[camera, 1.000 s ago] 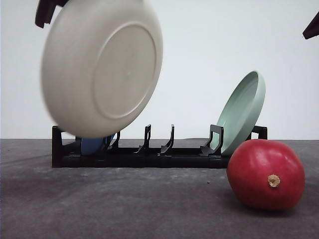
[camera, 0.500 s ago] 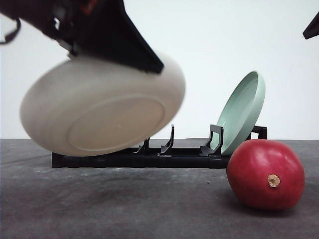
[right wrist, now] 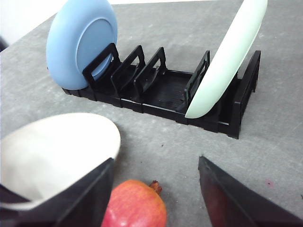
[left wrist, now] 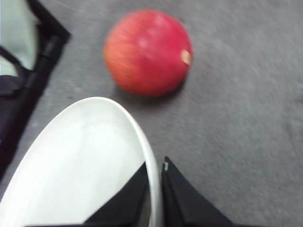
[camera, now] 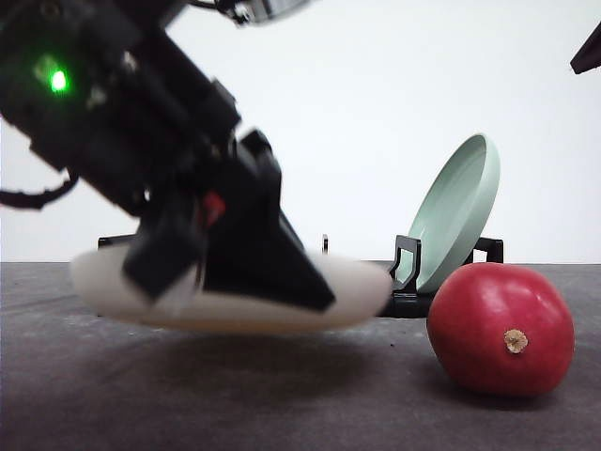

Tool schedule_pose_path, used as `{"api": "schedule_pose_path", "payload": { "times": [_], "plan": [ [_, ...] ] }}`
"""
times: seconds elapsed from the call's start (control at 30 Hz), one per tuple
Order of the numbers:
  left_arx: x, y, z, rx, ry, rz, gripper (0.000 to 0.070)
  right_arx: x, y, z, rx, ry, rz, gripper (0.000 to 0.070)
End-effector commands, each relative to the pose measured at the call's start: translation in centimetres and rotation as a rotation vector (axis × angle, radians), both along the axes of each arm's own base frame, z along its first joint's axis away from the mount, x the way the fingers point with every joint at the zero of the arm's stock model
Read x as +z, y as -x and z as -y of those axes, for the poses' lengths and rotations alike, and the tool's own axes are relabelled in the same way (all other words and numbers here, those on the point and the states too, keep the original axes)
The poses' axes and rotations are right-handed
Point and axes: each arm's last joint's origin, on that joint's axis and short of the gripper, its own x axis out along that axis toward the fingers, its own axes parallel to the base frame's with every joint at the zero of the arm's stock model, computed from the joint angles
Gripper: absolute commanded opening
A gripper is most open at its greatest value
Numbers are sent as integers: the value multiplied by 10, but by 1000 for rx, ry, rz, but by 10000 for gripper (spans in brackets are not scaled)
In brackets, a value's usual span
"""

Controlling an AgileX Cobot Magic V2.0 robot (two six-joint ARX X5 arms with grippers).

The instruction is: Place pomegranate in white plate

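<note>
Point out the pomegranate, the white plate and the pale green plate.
pomegranate (camera: pixel 500 329), front view, middle of its red skin.
white plate (left wrist: pixel 80 165), left wrist view, bare inner surface.
pale green plate (right wrist: pixel 227 61), right wrist view, outer face leaning in the rack.

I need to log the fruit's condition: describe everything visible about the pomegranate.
The pomegranate is a glossy, roundish red fruit with orange-tinged patches and a small tan nub facing the front camera. It looks whole and lies on the grey table, in front of the dish rack, beside the white plate. No gripper touches it.
</note>
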Motion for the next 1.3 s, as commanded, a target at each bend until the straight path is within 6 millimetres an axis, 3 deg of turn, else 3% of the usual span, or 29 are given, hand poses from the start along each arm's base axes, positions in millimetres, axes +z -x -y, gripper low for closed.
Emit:
{"api": "schedule_pose_path", "payload": {
  "times": [0.0, 0.13, 0.27, 0.5, 0.67, 0.83, 1.0, 1.27],
  "plan": [
    [-3, 2, 6, -32, -21, 32, 28, 6, 0, 0, 6, 0, 29, 357],
    [-11, 3, 9, -33, -52, 20, 66, 6, 0, 0, 6, 0, 29, 357],
    [-12, 4, 9, -4, -33, -12, 240, 6, 0, 0, 6, 0, 29, 357],
    [1, 1, 14, 153, 51, -152, 436, 6, 0, 0, 6, 1, 28, 357],
    [27, -8, 11, 262, 33, -290, 435, 6, 0, 0, 6, 0, 28, 357],
    [52, -22, -10, 319, 90, -433, 434, 6, 0, 0, 6, 1, 28, 357],
    [70, -38, -47, 452, 179, -523, 434, 6, 0, 0, 6, 1, 28, 357],
    [94, -53, -114, 723, 286, -484, 432, 6, 0, 0, 7, -1, 26, 357]
  ]
}}
